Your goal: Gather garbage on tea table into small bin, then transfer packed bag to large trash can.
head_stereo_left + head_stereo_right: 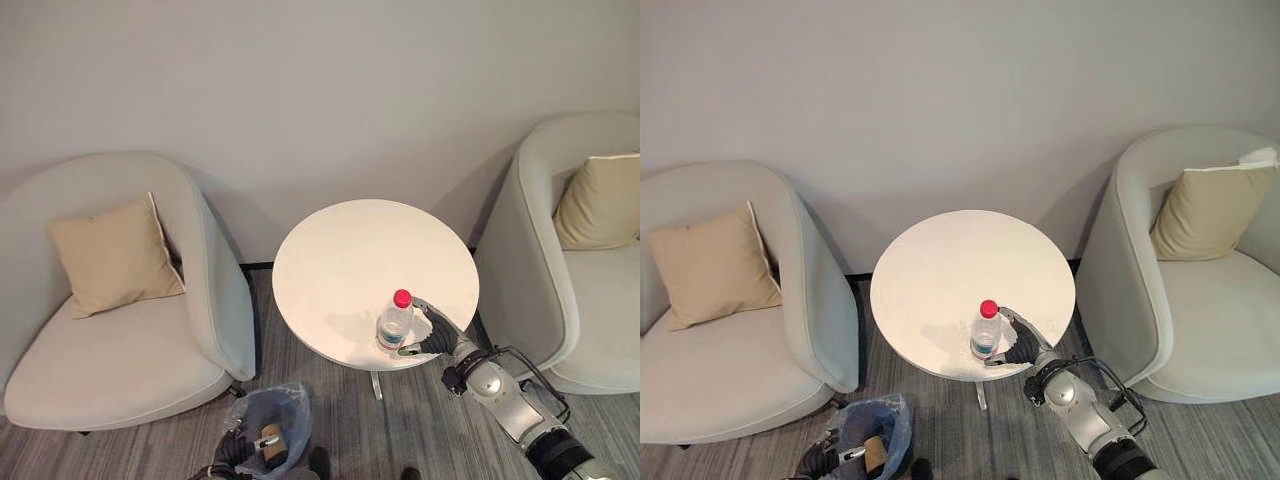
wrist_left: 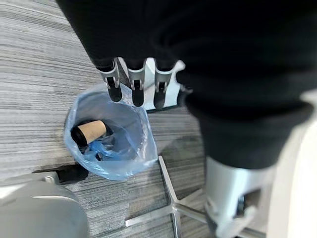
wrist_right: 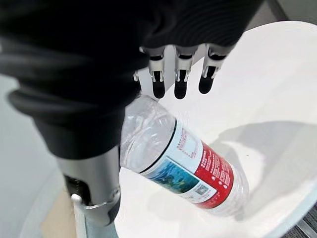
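Observation:
A clear plastic bottle [image 1: 394, 322] with a red cap and a red label stands near the front edge of the round white tea table [image 1: 340, 250]. My right hand [image 1: 438, 335] is right beside it. In the right wrist view the bottle [image 3: 178, 166] lies between the straight fingers [image 3: 181, 79] and the thumb, with nothing curled round it. On the floor below the table stands the small bin [image 2: 111, 134] lined with a blue bag, with a brown cardboard tube [image 2: 91, 131] inside. My left hand [image 2: 133, 84] hovers over the bin's rim, fingers straight.
A pale armchair [image 1: 120, 340] with a tan cushion [image 1: 115, 255] stands left of the table. Another armchair [image 1: 570, 300] with a cushion [image 1: 600, 200] is on the right. The table's metal foot [image 2: 171, 208] spreads over grey carpet beside the bin. A wall is behind.

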`<state>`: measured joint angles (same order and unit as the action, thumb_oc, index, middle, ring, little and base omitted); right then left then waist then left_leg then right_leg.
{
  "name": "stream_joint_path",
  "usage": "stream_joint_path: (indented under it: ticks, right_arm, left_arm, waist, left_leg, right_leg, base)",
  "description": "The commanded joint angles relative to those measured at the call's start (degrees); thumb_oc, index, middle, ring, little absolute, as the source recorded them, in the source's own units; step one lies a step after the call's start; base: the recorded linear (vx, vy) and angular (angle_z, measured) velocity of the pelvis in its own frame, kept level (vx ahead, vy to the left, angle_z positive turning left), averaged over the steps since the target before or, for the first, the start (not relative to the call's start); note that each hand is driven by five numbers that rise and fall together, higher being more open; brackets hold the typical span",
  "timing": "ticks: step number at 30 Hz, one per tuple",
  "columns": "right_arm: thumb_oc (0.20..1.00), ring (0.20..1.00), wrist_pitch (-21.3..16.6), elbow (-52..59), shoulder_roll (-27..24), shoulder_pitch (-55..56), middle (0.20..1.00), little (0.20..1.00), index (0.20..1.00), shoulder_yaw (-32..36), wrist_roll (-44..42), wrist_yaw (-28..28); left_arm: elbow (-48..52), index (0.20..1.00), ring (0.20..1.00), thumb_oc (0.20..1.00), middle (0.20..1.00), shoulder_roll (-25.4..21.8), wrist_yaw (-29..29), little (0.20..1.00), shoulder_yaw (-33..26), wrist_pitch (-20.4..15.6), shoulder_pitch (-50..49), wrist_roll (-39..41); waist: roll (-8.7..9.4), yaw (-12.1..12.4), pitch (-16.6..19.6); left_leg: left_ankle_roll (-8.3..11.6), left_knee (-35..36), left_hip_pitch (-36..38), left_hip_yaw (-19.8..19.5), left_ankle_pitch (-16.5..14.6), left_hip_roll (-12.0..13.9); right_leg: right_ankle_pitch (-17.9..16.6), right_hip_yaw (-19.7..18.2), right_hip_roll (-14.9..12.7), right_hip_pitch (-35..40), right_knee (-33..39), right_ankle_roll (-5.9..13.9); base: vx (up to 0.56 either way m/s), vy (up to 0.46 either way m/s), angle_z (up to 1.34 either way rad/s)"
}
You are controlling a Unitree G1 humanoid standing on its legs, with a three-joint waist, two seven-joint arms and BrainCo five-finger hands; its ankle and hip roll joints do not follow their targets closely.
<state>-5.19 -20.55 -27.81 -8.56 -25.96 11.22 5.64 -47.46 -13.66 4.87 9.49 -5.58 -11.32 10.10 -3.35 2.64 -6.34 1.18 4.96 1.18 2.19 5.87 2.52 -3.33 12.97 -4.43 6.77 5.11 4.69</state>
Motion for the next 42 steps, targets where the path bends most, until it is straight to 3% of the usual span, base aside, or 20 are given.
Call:
stream_joint_path:
  ticks: [1,12,13,14,21,36,42]
  right_arm:
    - [1.000,1.000,-1.5,-0.2,1.6,-6.1,1.000,1.000,1.000,0.4,-1.5,2.3]
    - [1.000,1.000,-0.5,-4.9,4.3,-12.6,1.000,1.000,1.000,-0.5,-5.3,4.3]
    - [0.498,0.498,-0.5,-5.4,4.5,-13.0,0.498,0.498,0.498,-0.2,-5.8,4.6]
    - [0.200,0.200,-0.5,-6.1,4.7,-13.5,0.200,0.200,0.200,-0.1,-6.5,4.8]
    - [0.200,0.200,-1.2,-3.7,4.0,-12.7,0.200,0.200,0.200,1.9,-9.1,5.2]
    - [0.200,0.200,-4.9,18.9,1.3,1.0,0.200,0.200,0.200,9.8,-12.6,0.3]
    - [0.200,0.200,-6.3,22.1,1.1,3.3,0.200,0.200,0.200,11.4,-13.6,0.3]
  left_arm:
    - [-1.1,1.000,1.000,1.000,1.000,-3.2,0.3,1.000,1.1,-2.0,4.5,-0.1]
    - [1.5,1.000,1.000,1.000,1.000,-4.3,0.3,1.000,2.6,-1.9,4.4,1.3]
    - [1.9,1.000,1.000,1.000,1.000,-4.5,0.4,1.000,2.6,-1.9,4.4,1.5]
    - [2.2,1.000,1.000,1.000,1.000,-4.6,0.4,1.000,2.6,-2.0,4.4,1.8]
    - [2.2,1.000,1.000,1.000,1.000,-4.9,0.8,1.000,1.7,-1.8,4.2,2.3]
    - [1.8,1.000,1.000,1.000,1.000,-3.4,1.2,1.000,-1.9,-1.0,3.4,2.3]
    - [0.9,1.000,1.000,1.000,1.000,-2.1,1.1,1.000,-1.4,-1.2,4.3,3.5]
  waist:
    - [3.28,1.6,-1.8]
    - [2.66,4.6,-4.3]
    - [2.54,4.9,-4.5]
    - [2.47,5.1,-4.6]
    - [2.22,5.6,-5.0]
    - [3.16,2.2,-2.5]
    - [2.87,2.0,-3.0]
  left_leg:
    - [1.83,-0.5,2.7,-0.3,-6.5,-1.1]
    - [1.48,-1.0,-0.7,-2.6,-5.9,-1.8]
    - [1.50,-1.1,-1.1,-2.8,-5.8,-1.9]
    - [1.50,-1.3,-1.5,-3.0,-5.7,-1.9]
    - [1.57,-1.4,-1.9,-3.6,-5.8,-2.0]
    - [2.34,-3.1,0.4,-3.3,-6.7,-0.8]
    - [4.62,-5.9,-3.1,-4.0,-4.7,-0.3]
  right_leg:
    - [9.1,-1.5,-0.9,2.6,-0.3,1.74]
    - [9.3,-0.2,-1.0,-0.2,-1.1,1.65]
    - [9.3,0.0,-1.0,-0.4,-1.2,1.59]
    - [9.4,0.1,-1.1,-0.6,-1.3,1.56]
    - [9.9,0.4,-1.1,-0.7,-1.7,1.32]
    - [11.9,-0.3,-0.2,1.9,-3.1,0.17]
    - [12.3,1.8,0.9,2.6,-2.0,-1.18]
  base:
    - [0.02,0.008,0.06]
    - [0.00,0.011,0.09]
    - [-0.01,0.011,0.19]
    - [-0.01,0.010,0.22]
    - [0.00,0.000,0.12]
    - [-0.03,-0.040,-0.01]
    - [-0.10,-0.059,0.09]
